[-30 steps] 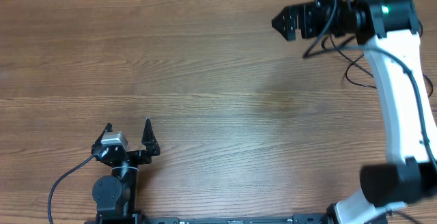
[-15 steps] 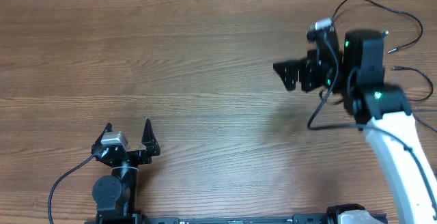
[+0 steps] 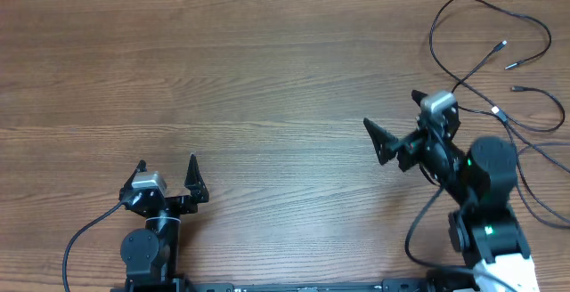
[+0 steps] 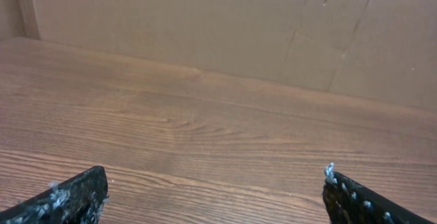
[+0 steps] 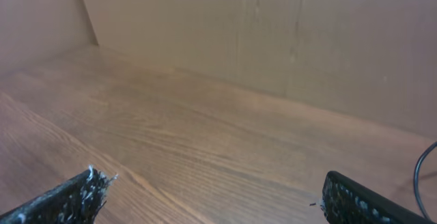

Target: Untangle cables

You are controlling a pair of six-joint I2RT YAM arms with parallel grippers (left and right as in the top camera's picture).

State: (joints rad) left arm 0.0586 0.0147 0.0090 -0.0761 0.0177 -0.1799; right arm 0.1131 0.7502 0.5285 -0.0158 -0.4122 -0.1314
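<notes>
Several thin black cables (image 3: 459,82) lie loosely looped on the wooden table (image 3: 267,78) at the far right, with small silver-tipped plug ends (image 3: 505,44) spread apart. My right gripper (image 3: 392,116) is open and empty, just left of the cables and pointing left. In the right wrist view its jaws (image 5: 215,193) are wide apart over bare wood, and a bit of cable (image 5: 417,176) shows at the right edge. My left gripper (image 3: 166,162) is open and empty at the near left. Its jaws (image 4: 215,186) show only bare wood between them.
A cardboard wall (image 4: 273,26) stands along the table's far edge. A thicker black robot wire (image 3: 85,239) curves by the left arm's base, and another (image 3: 419,230) by the right arm's base.
My right arm has pulled back from the far right corner toward the near side, empty. The cables it covered now lie in view on the table. The left arm has not moved.
</notes>
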